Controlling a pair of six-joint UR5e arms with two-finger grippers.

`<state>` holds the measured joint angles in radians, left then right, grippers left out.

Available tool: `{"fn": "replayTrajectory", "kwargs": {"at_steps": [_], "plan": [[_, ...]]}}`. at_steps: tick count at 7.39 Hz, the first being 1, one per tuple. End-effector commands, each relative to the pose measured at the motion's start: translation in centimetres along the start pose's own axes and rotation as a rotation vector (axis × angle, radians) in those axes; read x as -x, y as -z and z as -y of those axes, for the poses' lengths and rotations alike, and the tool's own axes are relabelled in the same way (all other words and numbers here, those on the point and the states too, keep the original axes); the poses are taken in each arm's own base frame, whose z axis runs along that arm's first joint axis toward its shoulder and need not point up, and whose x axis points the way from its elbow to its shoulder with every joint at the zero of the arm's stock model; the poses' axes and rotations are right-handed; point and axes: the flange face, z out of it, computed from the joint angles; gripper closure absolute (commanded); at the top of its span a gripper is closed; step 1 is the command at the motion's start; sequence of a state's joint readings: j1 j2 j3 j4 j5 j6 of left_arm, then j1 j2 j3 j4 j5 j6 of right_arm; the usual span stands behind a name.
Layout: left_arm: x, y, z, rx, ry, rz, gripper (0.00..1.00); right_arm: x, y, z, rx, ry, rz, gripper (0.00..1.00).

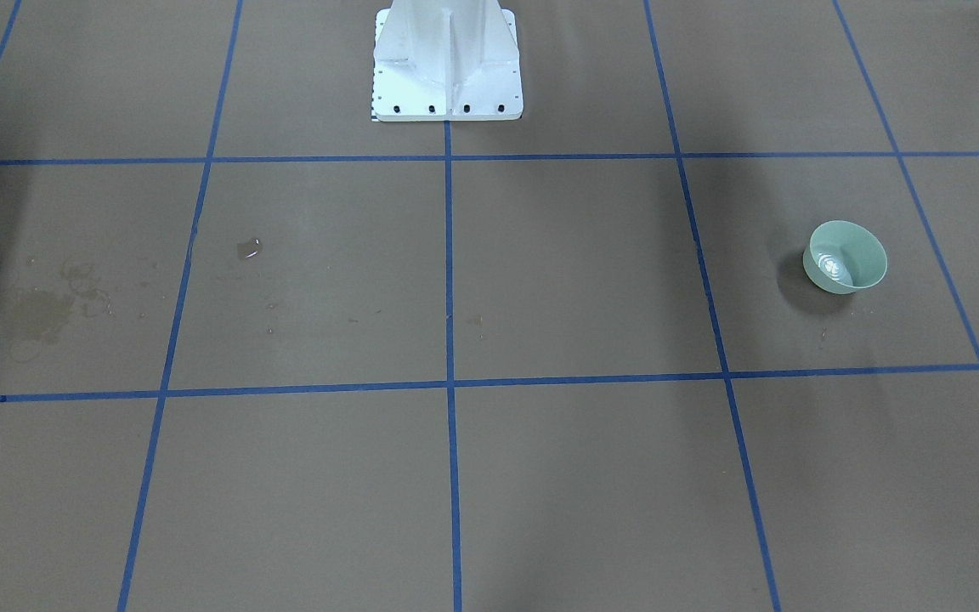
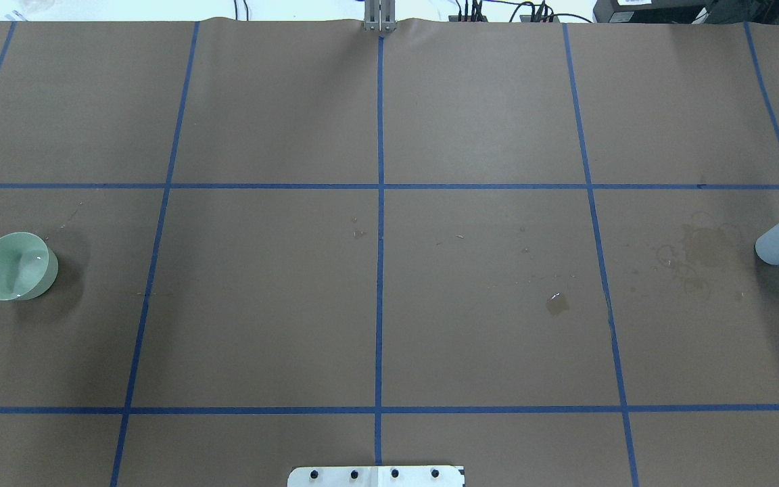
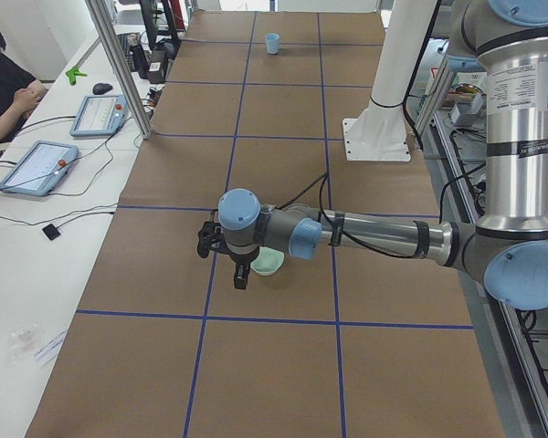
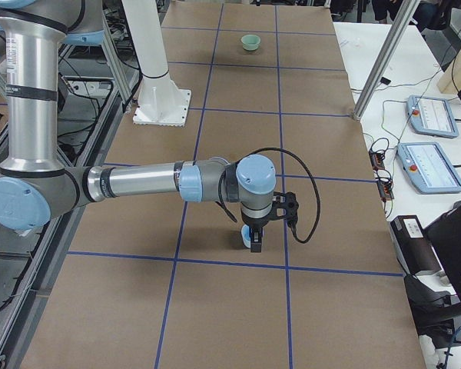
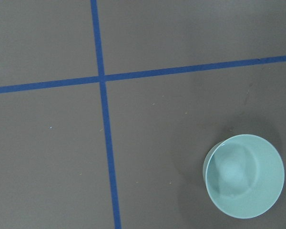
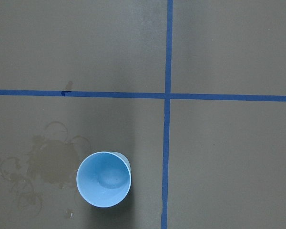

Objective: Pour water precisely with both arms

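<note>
My left tool [image 3: 224,263] hangs over the bench [image 2: 389,338], just beside the green bowl [image 1: 868,255]. In the left wrist view the bowl sits low and to the right. The water [image 1: 834,268] is a shiny pool inside that bowl. My right tool [image 4: 270,224] hangs close above the blue cup [image 6: 104,179]. I cannot tell if either tool is let go or squeezed tight. I count one bowl, one cup, two tools and one small wet puddle [image 2: 556,304] on the bench
</note>
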<state>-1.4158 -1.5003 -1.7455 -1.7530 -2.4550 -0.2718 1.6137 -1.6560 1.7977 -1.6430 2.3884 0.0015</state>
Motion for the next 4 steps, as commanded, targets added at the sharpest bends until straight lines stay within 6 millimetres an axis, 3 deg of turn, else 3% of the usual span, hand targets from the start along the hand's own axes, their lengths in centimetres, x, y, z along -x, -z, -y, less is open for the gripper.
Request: {"fn": "replayTrajectory", "kwargs": {"at_steps": [1,4], "plan": [[-3.5,-3.8,0.0,0.015,0.022,-0.019,0.00,0.0,0.0,0.0,0.000,0.000,0.000,0.00],[-5.4,-11.5,-3.7,-0.052,0.049,0.015,0.00,0.1,0.0,0.0,-0.002,0.002,0.003,0.00]]}}
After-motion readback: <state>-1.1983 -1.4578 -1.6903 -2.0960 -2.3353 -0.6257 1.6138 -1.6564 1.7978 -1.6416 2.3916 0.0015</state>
